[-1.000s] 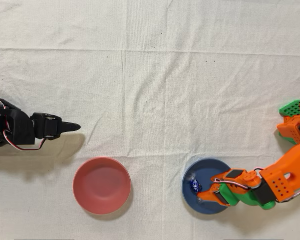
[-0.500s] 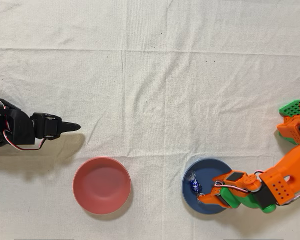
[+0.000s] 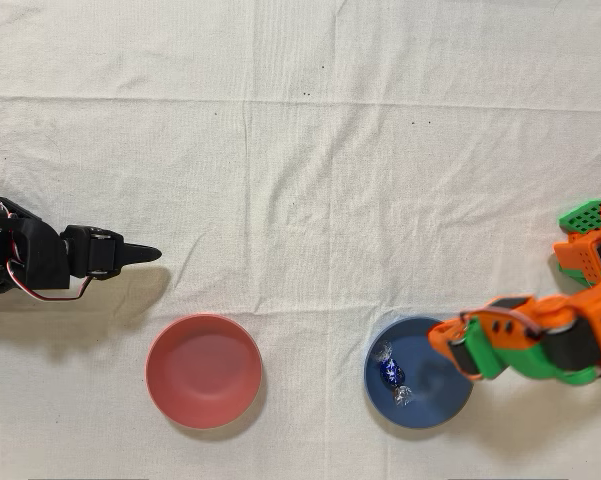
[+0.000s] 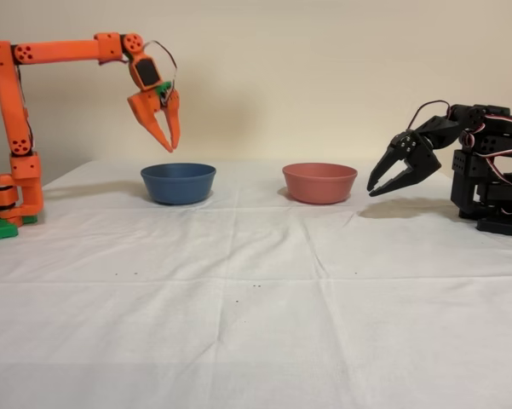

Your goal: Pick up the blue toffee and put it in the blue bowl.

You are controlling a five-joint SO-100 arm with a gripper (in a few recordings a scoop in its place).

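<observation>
I read the small round toffee in shiny dark blue foil (image 3: pixel 389 373) as lying inside the round matte dark blue shallow bowl (image 3: pixel 435 405), toward that bowl's left half in the overhead view, with its clear twisted ends running from the bowl's upper left toward its lower middle. That long axis sits on a slant across the bowl floor. Nothing touches the sweet.

My orange two-finger tool (image 4: pixel 165 136) hangs in the air above the blue bowl (image 4: pixel 178 182), its fingers pointing down and parted only a little, with nothing between them. In the fixed view its tips are clear of the bowl's rim, over the bowl's left-hand part. In the overhead view the tool (image 3: pixel 458 345) is over the bowl's upper right edge, so the toffee lies to the left of it and a little lower in the picture, across the bowl's middle.

By my judgement the placing is done, and the relation that matters now is height: the tool stands above the rim, so I could pull it away from the bowl without knocking it. The pink-red round bowl (image 3: pixel 203 371) sits well apart on the white cloth desk (image 3: pixel 300 180).
</observation>
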